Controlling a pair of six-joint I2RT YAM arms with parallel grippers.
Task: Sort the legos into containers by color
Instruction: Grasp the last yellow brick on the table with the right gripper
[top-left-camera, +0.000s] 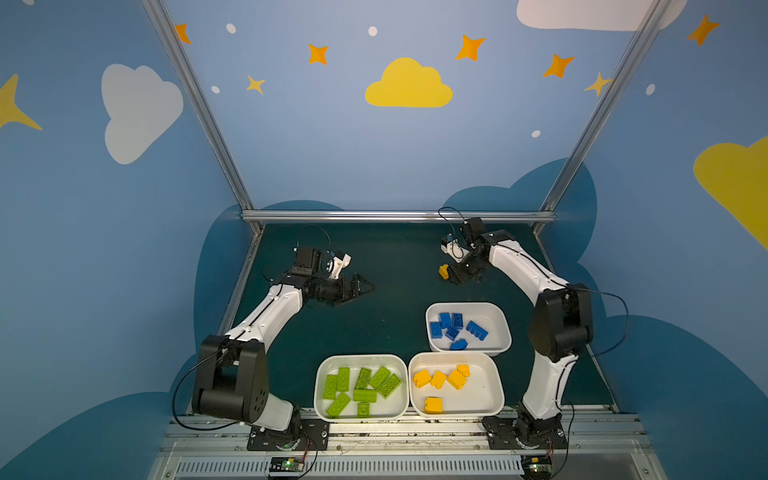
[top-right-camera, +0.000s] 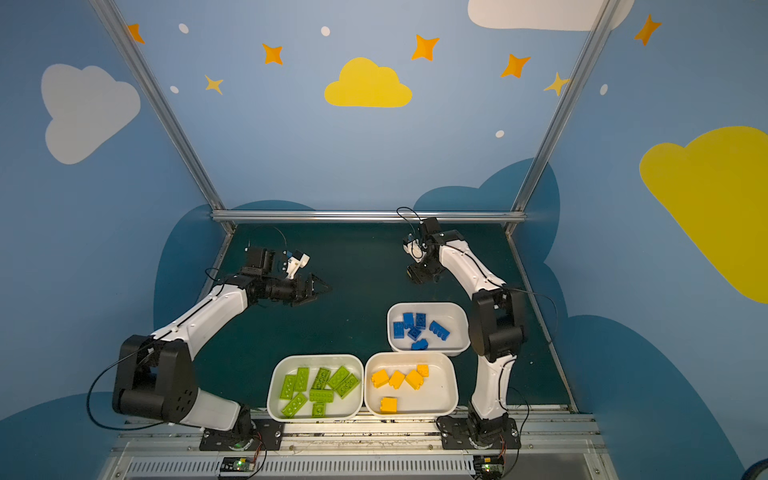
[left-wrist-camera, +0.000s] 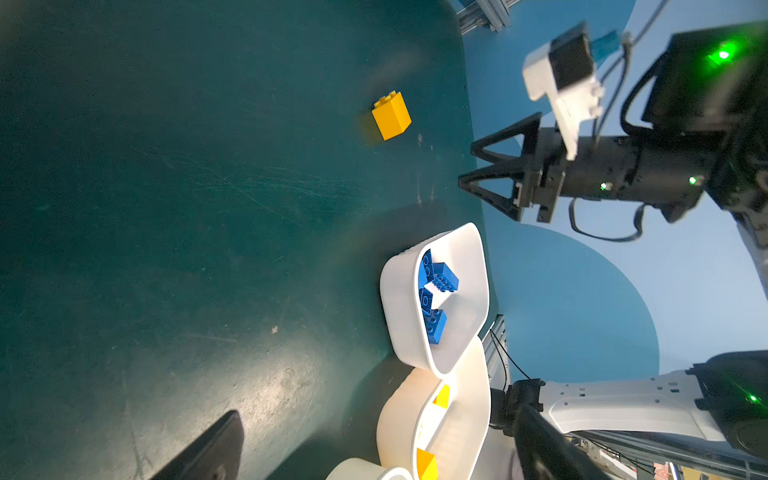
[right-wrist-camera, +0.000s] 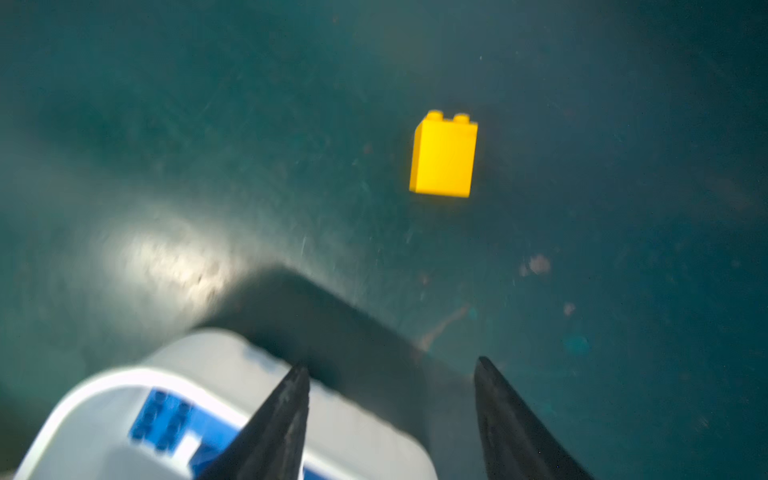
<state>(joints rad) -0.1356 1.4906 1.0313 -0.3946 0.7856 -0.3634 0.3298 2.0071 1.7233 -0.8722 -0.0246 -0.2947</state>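
One yellow lego (top-left-camera: 444, 271) lies on its side on the green mat at the back right, also seen from the wrists (left-wrist-camera: 391, 115) (right-wrist-camera: 444, 156). My right gripper (top-left-camera: 454, 277) (right-wrist-camera: 391, 365) hovers just short of it, open, with nothing between its fingers. Three white containers sit at the front: one (top-left-camera: 321, 399) with several green legos (top-left-camera: 362, 390), one (top-left-camera: 482, 395) with several yellow legos (top-left-camera: 436, 379), and one (top-left-camera: 496, 332) with several blue legos (top-left-camera: 455, 329). My left gripper (top-left-camera: 368, 286) hangs open and empty over the mat's left middle.
A metal rail (top-left-camera: 395, 216) and blue walls close the back of the mat. The right arm's elbow (top-left-camera: 561, 324) stands beside the blue container. Both arm bases (top-left-camera: 286, 436) are bolted to the front rail.
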